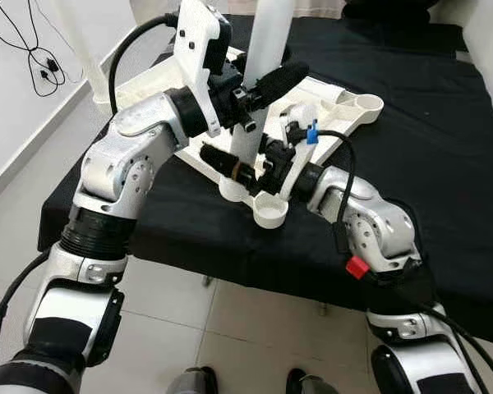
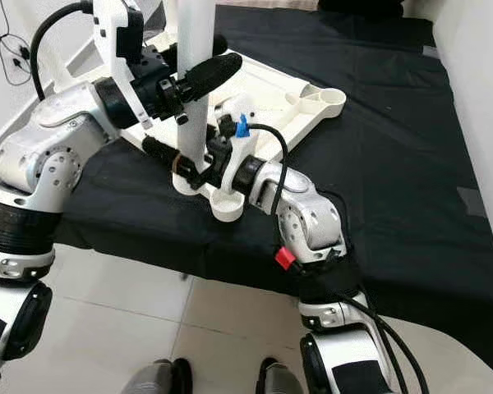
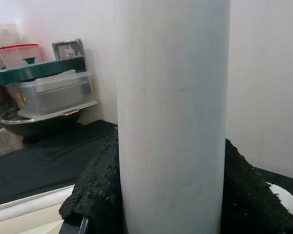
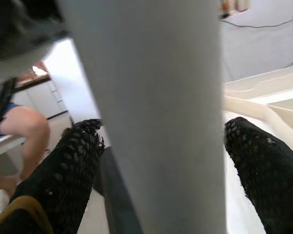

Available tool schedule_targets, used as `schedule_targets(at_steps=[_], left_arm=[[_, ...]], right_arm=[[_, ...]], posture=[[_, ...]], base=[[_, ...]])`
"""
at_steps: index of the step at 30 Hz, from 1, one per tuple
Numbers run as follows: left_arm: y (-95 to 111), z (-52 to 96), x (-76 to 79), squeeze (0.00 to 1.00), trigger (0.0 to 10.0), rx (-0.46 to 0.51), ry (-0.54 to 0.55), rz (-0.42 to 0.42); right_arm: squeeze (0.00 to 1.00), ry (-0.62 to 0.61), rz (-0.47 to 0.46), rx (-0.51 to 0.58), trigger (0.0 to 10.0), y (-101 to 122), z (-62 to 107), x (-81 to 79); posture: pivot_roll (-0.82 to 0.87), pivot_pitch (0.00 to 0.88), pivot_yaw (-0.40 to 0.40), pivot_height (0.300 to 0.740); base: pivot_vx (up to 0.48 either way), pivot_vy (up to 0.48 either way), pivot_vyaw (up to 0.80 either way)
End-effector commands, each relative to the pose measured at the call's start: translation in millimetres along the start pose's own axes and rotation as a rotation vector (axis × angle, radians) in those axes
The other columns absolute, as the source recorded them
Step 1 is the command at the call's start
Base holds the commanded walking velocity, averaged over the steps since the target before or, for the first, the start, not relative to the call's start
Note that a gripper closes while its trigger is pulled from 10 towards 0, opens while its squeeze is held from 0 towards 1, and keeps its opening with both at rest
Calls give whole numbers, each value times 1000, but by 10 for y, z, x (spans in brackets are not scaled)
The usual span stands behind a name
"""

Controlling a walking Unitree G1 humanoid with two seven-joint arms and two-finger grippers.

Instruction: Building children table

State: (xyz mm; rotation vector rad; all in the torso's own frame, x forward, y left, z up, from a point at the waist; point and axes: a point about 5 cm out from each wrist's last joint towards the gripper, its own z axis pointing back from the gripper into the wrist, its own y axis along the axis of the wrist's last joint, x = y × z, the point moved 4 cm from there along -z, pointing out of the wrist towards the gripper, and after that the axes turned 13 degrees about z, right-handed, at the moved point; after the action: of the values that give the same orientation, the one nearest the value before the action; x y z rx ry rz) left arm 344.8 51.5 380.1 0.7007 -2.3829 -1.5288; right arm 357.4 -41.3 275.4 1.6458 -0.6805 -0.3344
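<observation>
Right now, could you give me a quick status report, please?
Left tool shut on white leg, high up. Right tool open around the same leg lower down. Leg upright at a socket of the upside-down tabletop on black cloth. No obstruction seen.

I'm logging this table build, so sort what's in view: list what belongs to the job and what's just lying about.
Belongs to the job:
- white table leg, upright
- white tabletop, lying on the black cloth
- left gripper, jaws closed on the leg
- right gripper, jaws open around the leg lower down

Just lying about:
- black cables on the wall
- storage containers
</observation>
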Motion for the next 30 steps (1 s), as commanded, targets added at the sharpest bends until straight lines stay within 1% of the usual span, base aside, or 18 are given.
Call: schedule_targets(at_steps=[1, 3, 4, 6, 9, 10, 11, 12, 13, 14, 16, 17, 26, 30], left_arm=[[39, 19, 14, 0, 0, 31, -2, 14], [52, -9, 20, 0, 0, 48, -2, 20], [52, -9, 20, 0, 0, 48, -2, 20], [63, -36, 42, 0, 0, 59, -9, 24], [68, -44, 51, 0, 0, 64, -10, 30], [73, -46, 49, 0, 0, 67, -8, 34], [77, -49, 47, 0, 0, 69, -7, 37], [80, -51, 46, 0, 0, 70, -6, 39], [76, -51, 43, 0, 0, 71, -3, 43], [70, -53, 42, 0, 0, 72, -2, 47], [63, -54, 41, 0, 0, 73, 0, 52], [56, -57, 42, 0, 0, 74, 0, 56], [-2, -87, 108, 0, 0, 69, -16, 80], [-22, -95, 130, 0, 0, 67, -23, 94]], right_arm=[[0, -20, 3, 1, 10000, -9, -26, -3], [0, -38, 13, -36, 10000, -108, -101, -90], [0, -38, 13, -36, 10000, -108, -101, -90], [0, -58, 38, -77, 10000, -207, -146, -149], [0, -76, 53, -86, 10000, -237, -158, -153], [0, -86, 47, -68, 10000, -218, -167, -151], [0, -97, 50, -49, 8706, -188, -175, -144], [0, -104, 52, -37, 8706, -167, -180, -139], [0, -111, 67, -20, 8235, -136, -188, -132], [0, -120, 83, -7, 8863, -109, -194, -123], [0, -129, 93, 4, 8863, -85, -202, -113], [0, -135, 97, 13, 10000, -65, -208, -106], [0, -162, 138, 40, 10000, 32, -232, -45], [0, -159, 144, 45, 10000, 52, -241, -51]], posture=[[-12, 206, 39, 740], [-10, 208, 38, 740], [-10, 208, 38, 740], [-5, 210, 40, 740], [-3, 214, 46, 740], [-3, 209, 46, 740], [-2, 210, 47, 740], [-2, 210, 47, 740], [-2, 214, 50, 740], [-2, 213, 51, 740], [-2, 214, 52, 740], [-2, 214, 52, 740], [2, 207, 54, 740], [1, 209, 56, 740]], base=[[0, 0, 0], [0, 0, 0], [0, 0, 0], [0, 0, 0], [0, 0, 0], [0, 0, 0], [0, 0, 0], [0, 0, 0], [0, 0, 0], [0, 0, 0], [0, 0, 0], [0, 0, 0], [0, 0, 0], [0, 0, 0]])
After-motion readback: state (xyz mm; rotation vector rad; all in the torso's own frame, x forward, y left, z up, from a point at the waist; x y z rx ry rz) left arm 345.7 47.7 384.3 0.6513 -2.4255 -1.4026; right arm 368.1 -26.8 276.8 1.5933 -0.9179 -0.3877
